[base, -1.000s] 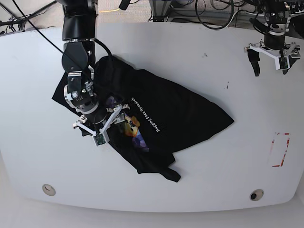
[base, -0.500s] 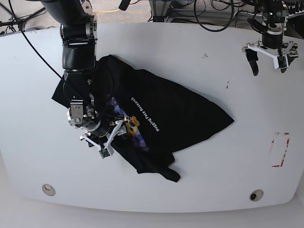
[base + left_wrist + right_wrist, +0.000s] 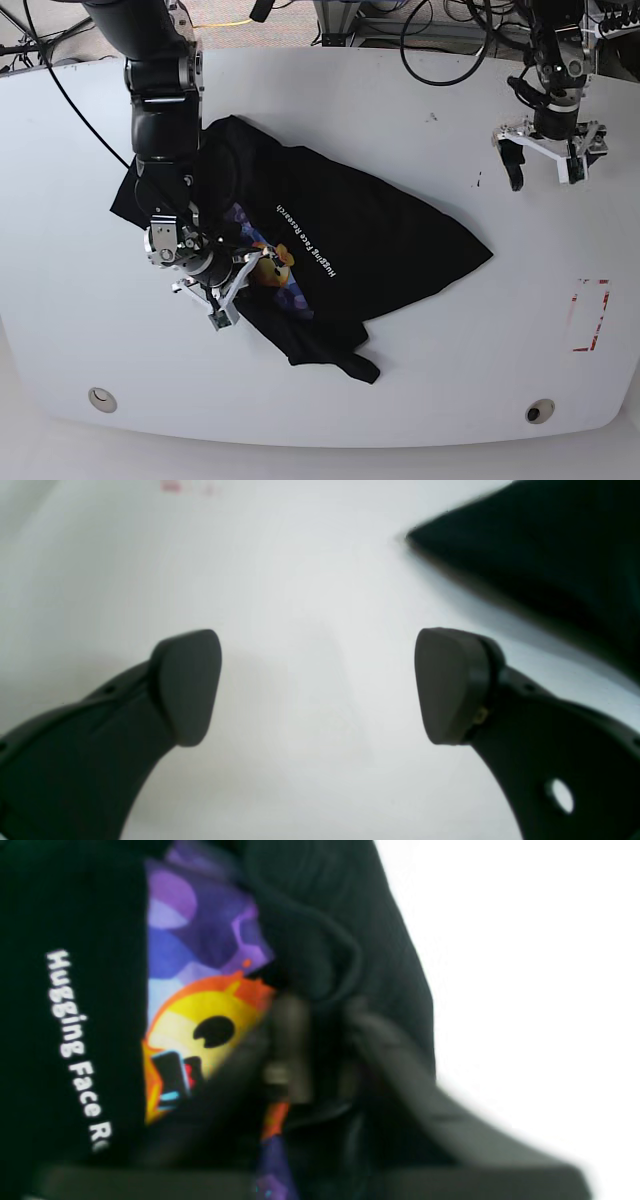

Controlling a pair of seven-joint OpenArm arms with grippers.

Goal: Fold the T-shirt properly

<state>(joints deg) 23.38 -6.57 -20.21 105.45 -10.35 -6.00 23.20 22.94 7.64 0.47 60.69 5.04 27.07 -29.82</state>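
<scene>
The white surface carries the black T-shirt, which lies crumpled and partly folded from the left across the middle into the right half of the base view, with its white text and the yellow-orange face print turned up. The right claw is low on the shirt beside the print, and in the right wrist view its fingers stand narrow, pinching a fold of the black cloth. The left claw hangs wide and empty over bare surface near the far edge, well apart from the shirt.
</scene>
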